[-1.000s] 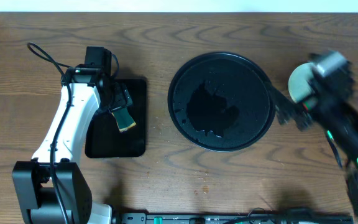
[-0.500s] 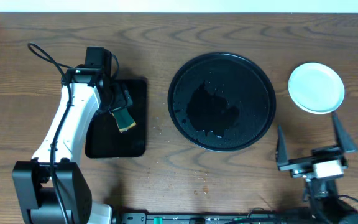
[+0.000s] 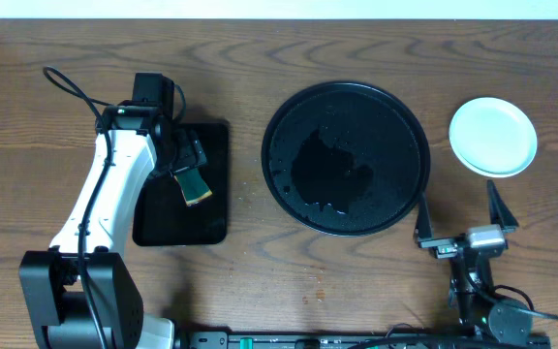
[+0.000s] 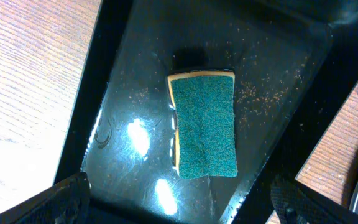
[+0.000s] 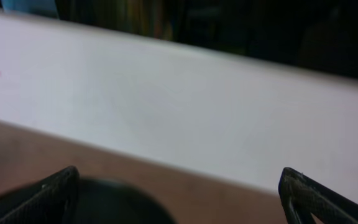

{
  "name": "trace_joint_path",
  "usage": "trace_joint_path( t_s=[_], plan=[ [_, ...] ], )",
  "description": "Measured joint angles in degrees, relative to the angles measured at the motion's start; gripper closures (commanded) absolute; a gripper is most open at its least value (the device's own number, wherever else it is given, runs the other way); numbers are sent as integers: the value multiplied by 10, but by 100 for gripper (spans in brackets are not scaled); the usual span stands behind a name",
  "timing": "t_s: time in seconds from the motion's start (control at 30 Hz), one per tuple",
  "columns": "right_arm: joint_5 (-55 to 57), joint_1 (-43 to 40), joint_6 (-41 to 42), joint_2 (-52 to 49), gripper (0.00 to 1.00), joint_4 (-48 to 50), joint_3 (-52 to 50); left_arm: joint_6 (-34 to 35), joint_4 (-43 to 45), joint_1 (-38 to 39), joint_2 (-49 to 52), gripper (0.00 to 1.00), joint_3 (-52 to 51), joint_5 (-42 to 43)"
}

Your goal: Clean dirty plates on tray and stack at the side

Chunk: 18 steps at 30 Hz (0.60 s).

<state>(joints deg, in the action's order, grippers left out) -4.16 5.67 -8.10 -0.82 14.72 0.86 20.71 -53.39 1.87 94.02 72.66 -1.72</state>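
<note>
Brown wooden surface (image 3: 260, 58): bare strip along the far edge. Large round black tray (image 3: 271, 160) sits centre, wet inside. Small rectangular black tray (image 3: 211, 228) lies left of it, a gap between their rims. Pale round plate (image 3: 493, 137) rests right of the round tray, apart from its rim. Right claw (image 3: 456, 191) spread wide, gripping nothing, near the front edge. Left claw (image 4: 185, 205) spread wide over the green-topped sponge (image 4: 204, 124).

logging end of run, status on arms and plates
Left gripper open over sponge, right gripper open, empty. Tray holds no plates; pale plate beside it. Nothing blocking.
</note>
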Motion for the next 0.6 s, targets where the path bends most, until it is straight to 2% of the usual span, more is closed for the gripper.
trace_joint_path(
  t_s=[0.17, 0.33, 0.6],
  plan=[
    [2, -17, 10, 1, 1, -64, -5, 0, 0, 0, 0, 7, 0, 0],
    [3, -52, 15, 1, 1, -180, -5, 0, 0, 0, 0, 7, 0, 0],
    [10, -62, 16, 1, 1, -185, -5, 0, 0, 0, 0, 7, 0, 0]
  ],
)
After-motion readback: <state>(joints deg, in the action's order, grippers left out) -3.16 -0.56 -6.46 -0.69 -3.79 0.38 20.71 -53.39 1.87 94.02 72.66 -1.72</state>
